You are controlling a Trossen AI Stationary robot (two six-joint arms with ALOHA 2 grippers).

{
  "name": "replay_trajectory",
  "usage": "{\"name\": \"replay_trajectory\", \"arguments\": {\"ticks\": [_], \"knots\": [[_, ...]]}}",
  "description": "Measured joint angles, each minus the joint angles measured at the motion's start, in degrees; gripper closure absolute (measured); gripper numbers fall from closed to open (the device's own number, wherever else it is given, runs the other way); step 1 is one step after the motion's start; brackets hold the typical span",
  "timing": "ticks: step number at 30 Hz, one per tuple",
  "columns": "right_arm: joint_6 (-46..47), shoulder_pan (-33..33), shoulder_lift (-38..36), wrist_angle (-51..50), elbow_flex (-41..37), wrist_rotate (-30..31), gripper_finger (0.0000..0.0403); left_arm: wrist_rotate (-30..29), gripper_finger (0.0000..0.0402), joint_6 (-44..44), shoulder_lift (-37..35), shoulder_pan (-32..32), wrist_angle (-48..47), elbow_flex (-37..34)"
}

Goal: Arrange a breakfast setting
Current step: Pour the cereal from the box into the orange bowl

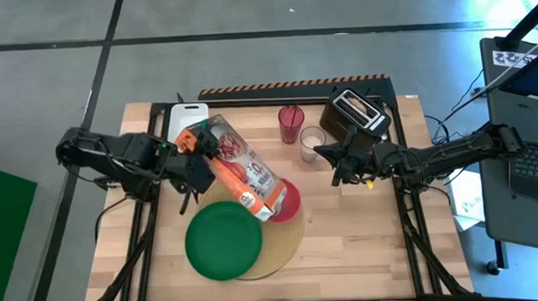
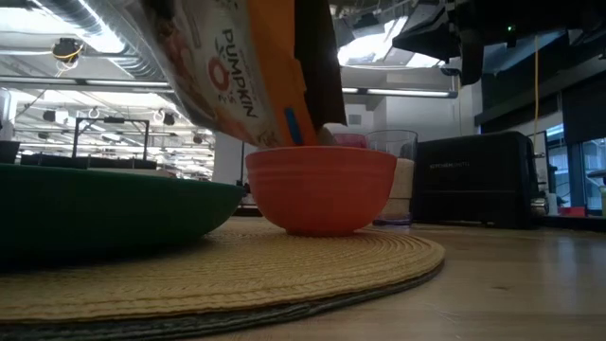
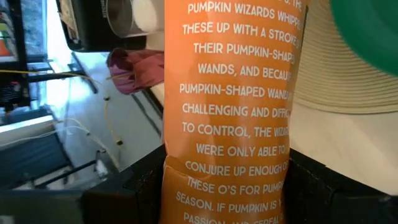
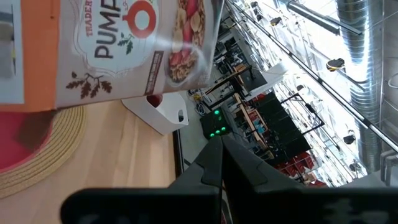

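Note:
My left gripper (image 1: 198, 156) holds an orange cereal box (image 1: 243, 175), which slants down toward the table's right. In the low view the box (image 2: 241, 66) dips its low end behind the rim of the red bowl (image 2: 320, 189). The bowl (image 1: 294, 197) stands on the round tan placemat (image 1: 285, 246), beside the green plate (image 1: 223, 240), which also lies on the mat. My right gripper (image 1: 329, 156) hangs shut and holding nothing at mid-table right, near the toaster. My left gripper pinches the cereal box between its two fingers (image 3: 134, 186), one on each broad face, with the box's narrow text side (image 3: 227, 155) facing the wrist. It grips near the box's raised end. The box is lifted clear of the table and tilted, its other end low over the bowl.
A black toaster (image 1: 359, 113) stands at the far right. A red tumbler (image 1: 292, 123) and a pale cup (image 1: 312, 144) stand beside it. A white open bin (image 1: 189, 118) lies at the far left. Bare wood shows to the right of the mat.

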Motion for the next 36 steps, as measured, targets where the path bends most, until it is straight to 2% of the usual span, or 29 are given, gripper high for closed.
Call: {"name": "replay_trajectory", "arguments": {"ticks": [5, 14, 17, 24, 30, 36], "knots": [[0.0, 0.0, 0.0, -0.4, 0.0, 0.0, 0.0397, -3.6, 0.0169, 0.1, 0.4, -2.1, -0.2, 0.0], [0.0, 0.0, 0.0, -0.4, 0.0, 0.0, 0.0397, -4.4, 0.017, -0.5, 0.6, -6.5, -0.2, 0.0], [0.4, 0.0, 0.0, -0.3, 0.0, -0.1, 0.0397, -7.8, 0.017, -0.5, 1.1, -7.6, -0.2, -0.1], [3.5, 0.0, 1.4, 1.8, 0.0, -9.6, 0.0397, -9.1, 0.017, -0.3, 1.0, -7.8, 0.2, -0.3], [4.0, -0.9, 5.6, 5.7, 0.0, -9.9, 0.0397, -9.0, 0.017, 1.3, 2.1, -7.9, 0.8, -0.4], [5.9, -4.2, 7.8, 6.1, 0.0, -10.7, 0.0397, -11.6, 0.017, 2.9, 3.0, -9.4, 0.6, -0.4]]}}
